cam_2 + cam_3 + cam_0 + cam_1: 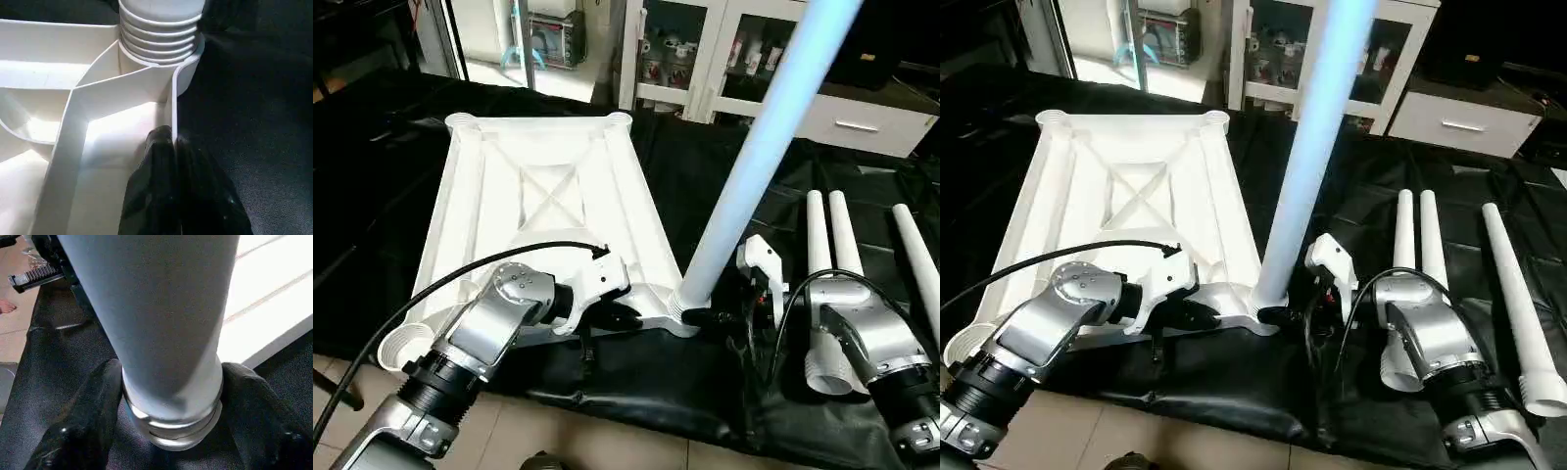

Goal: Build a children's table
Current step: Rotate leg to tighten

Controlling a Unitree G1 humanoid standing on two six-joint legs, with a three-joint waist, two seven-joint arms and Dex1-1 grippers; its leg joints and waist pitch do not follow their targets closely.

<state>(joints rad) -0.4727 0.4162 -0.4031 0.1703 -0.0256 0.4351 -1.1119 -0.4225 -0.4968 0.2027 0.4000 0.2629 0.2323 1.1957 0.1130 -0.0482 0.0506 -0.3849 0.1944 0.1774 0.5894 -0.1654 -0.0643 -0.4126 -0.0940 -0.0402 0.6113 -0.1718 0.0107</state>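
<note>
Black cloth (705,176) covers the work surface in front of you, with a white cabinet with glass doors (705,49) and a drawer unit (862,122) behind it and pale floor tiles (607,441) at the near edge.

Your left gripper (173,147) is pinched shut on the tabletop's near rim wall (172,105): one black finger sits inside the wall and one outside, pressed together on the thin plastic just beside the corner socket. From the head views you see that same gripper (619,315) at the near right corner of the tabletop (548,196).

Your right gripper (171,431) straddles the base of the upright leg (754,157). Its two black fingers (83,431) stand either side of the tube near the threaded end, with the tube between them; you cannot tell from the pictures whether the pads are pressing on it or just clear of it.

That leg rises tilted from the near right corner socket (188,54), leaning away and to the right, and several thread rings (159,36) are exposed above the socket's lip.

The tabletop lies upside down on the cloth, ribbed X-braced underside facing up, with its long axis running away from you. Round sockets show at the two far corners (460,120) and at the near left corner (406,345).

Three more legs (832,235) lie on the cloth to the right of the tabletop, well apart from it, roughly parallel and pointing away from you, two close together and one (1513,294) further right.
</note>
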